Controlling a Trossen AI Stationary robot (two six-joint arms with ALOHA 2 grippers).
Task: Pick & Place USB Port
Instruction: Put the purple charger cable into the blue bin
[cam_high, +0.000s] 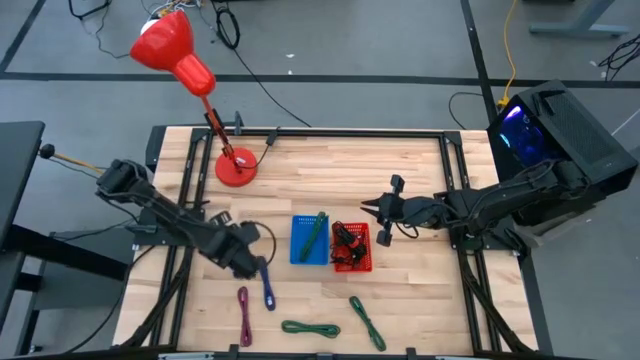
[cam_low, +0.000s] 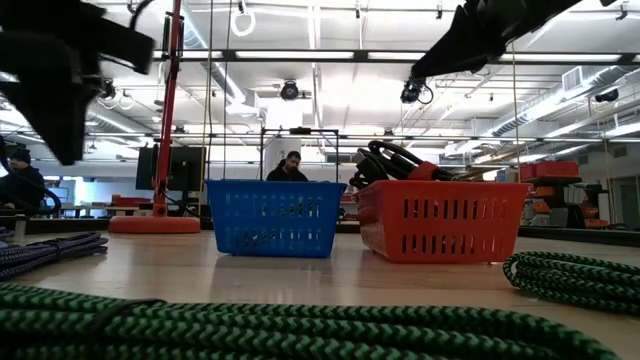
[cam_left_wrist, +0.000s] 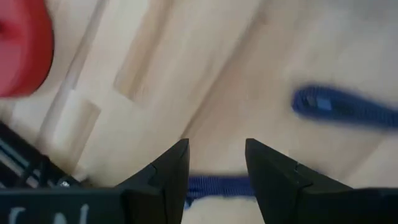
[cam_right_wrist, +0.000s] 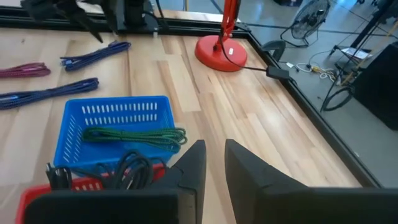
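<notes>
Your left gripper (cam_high: 262, 266) sits over the blue cable (cam_high: 268, 287), jaws apart, nothing held.
Cable lies flat on the table (cam_high: 420, 290), just under & between the fingertips (cam_left_wrist: 177, 163); right gripper (cam_high: 372, 212) narrow, above red basket (cam_high: 351, 260).

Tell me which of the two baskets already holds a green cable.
The blue basket: a coiled green cable lies inside it. The red basket beside it holds only dark cables.

Blue basket (cam_high: 309, 240) holds a green cable (cam_right_wrist: 135, 135); red basket (cam_high: 352, 248) holds black ones. Blue cable (cam_high: 268, 287), purple cable (cam_high: 244, 315), red lamp (cam_high: 175, 50), pale wooden table (cam_high: 400, 170).
</notes>
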